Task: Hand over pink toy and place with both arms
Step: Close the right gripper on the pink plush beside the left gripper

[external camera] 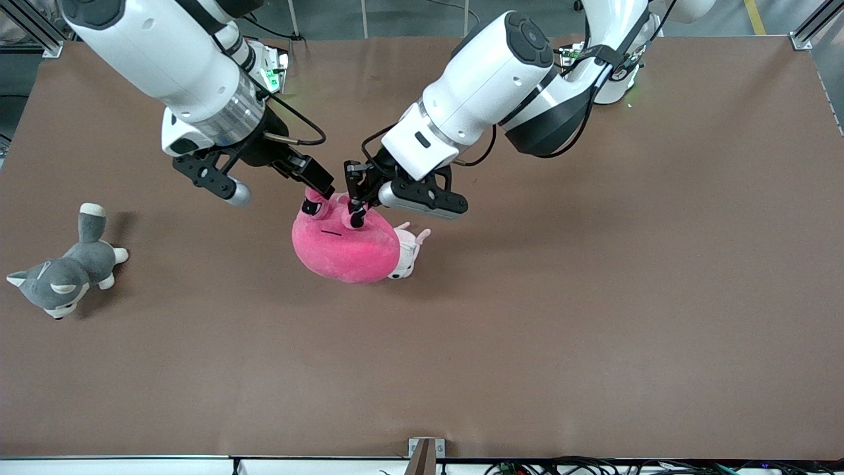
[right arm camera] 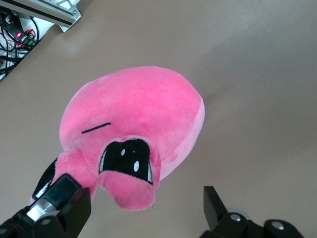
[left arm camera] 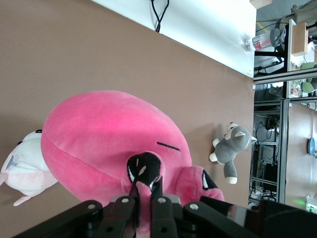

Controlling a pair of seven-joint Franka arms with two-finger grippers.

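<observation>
Pink toy [external camera: 346, 247]: soft, fuzzy plush, stitched black eyes | husky [external camera: 62, 274]: grey-and-white plush | puppy [external camera: 407, 249]: pale plush | table [external camera: 593, 297]: matt brown covering | arms [external camera: 488, 79]: glossy white plastic shells | grippers: matt black.

The round hot-pink plush [external camera: 346, 247] (angry black eyes, thin mouth line) hangs mid-table, pinched near its eye, over a pale puppy plush [external camera: 409, 249].

bright, even overhead light; soft shadows under my arms on the bench [external camera: 593, 297]; my wrist views' nearest parts blur.
</observation>
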